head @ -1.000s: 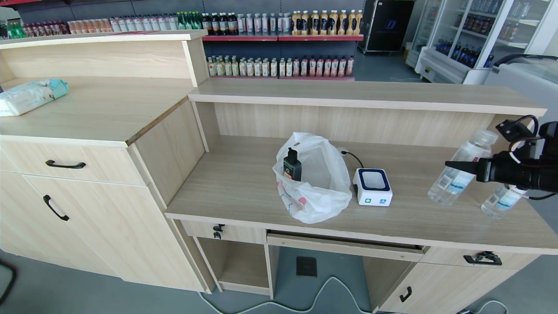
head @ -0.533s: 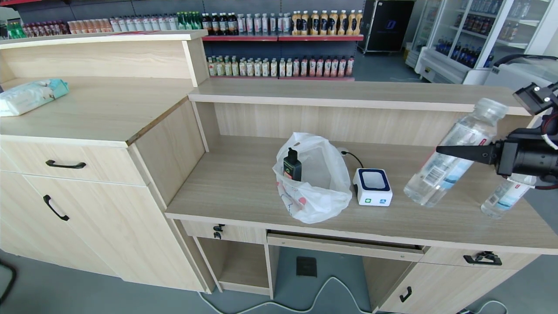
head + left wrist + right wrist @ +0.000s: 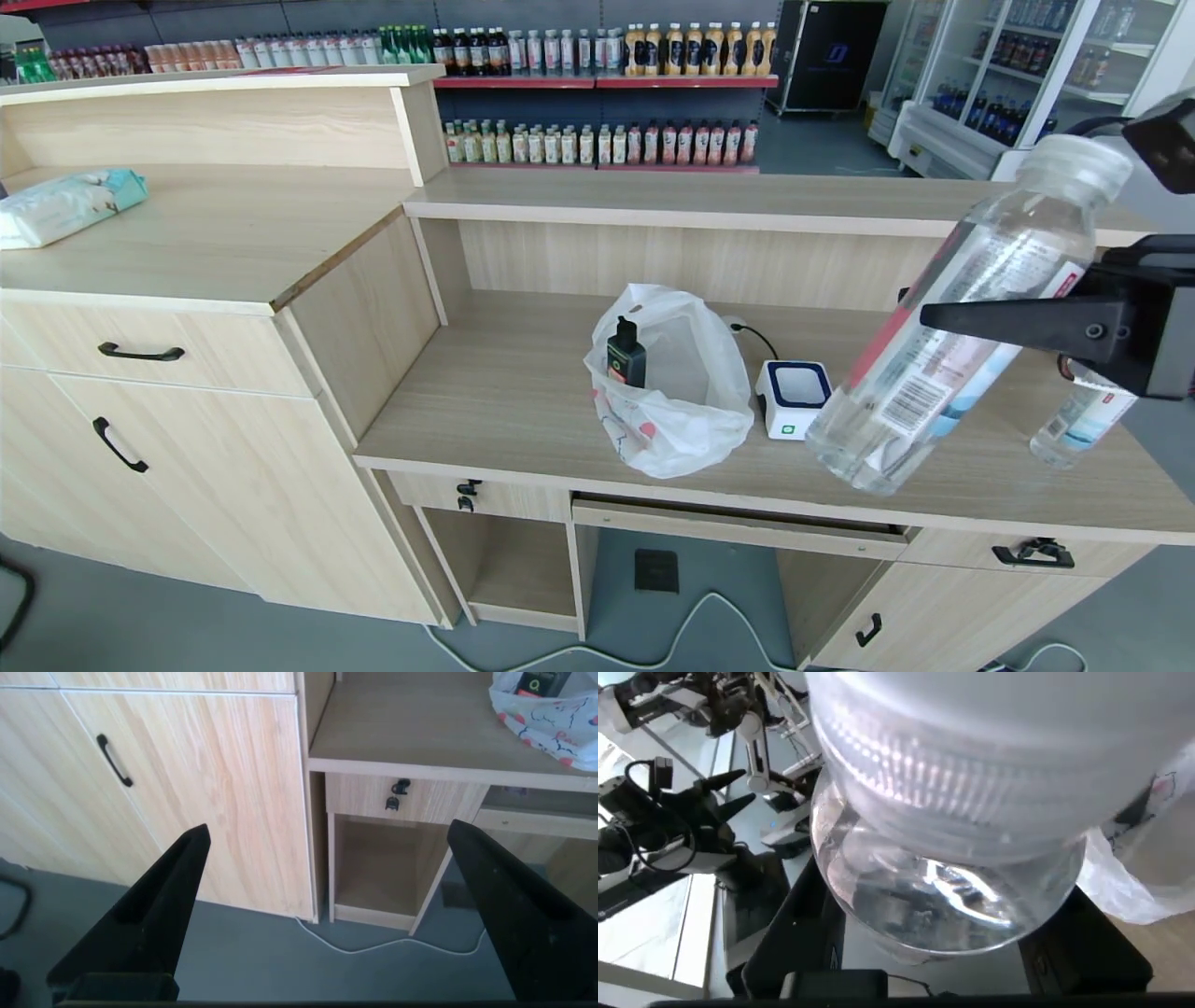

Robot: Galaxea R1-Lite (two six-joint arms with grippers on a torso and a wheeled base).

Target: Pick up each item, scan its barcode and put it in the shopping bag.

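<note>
Head view: right gripper (image 3: pixel 934 313) clamped across mid-body of a clear water bottle (image 3: pixel 934 392), held up off the counter (image 3: pixel 523 392). Bottle's long axis is tilted: cap up and toward the gripper's wrist side, base down and away, leftward. Its barcode (image 3: pixel 910 401) faces the camera rather than downward, so it likely needs a turn to scan.

Key relation: scanner (image 3: pixel 789 392) lies below and left of the right gripper, just past the bottle's base, window facing up. The right arm is much the nearer.

Shopping bag (image 3: pixel 672 401) stands just beyond the scanner, further left of the gripper, mouth open. Second water bottle (image 3: pixel 1074 429) stands on the counter beneath the gripper.

Left gripper (image 3: pixel 327 829) has fingers spread, nothing held, well above counter height, back from the cabinet front, well apart from all items.

Count:
- water bottles: two
- dark bottle (image 3: pixel 625 353) in the bag: one
- scanner: one
- bag: one
- wipes pack (image 3: pixel 70 205), far left: one
</note>
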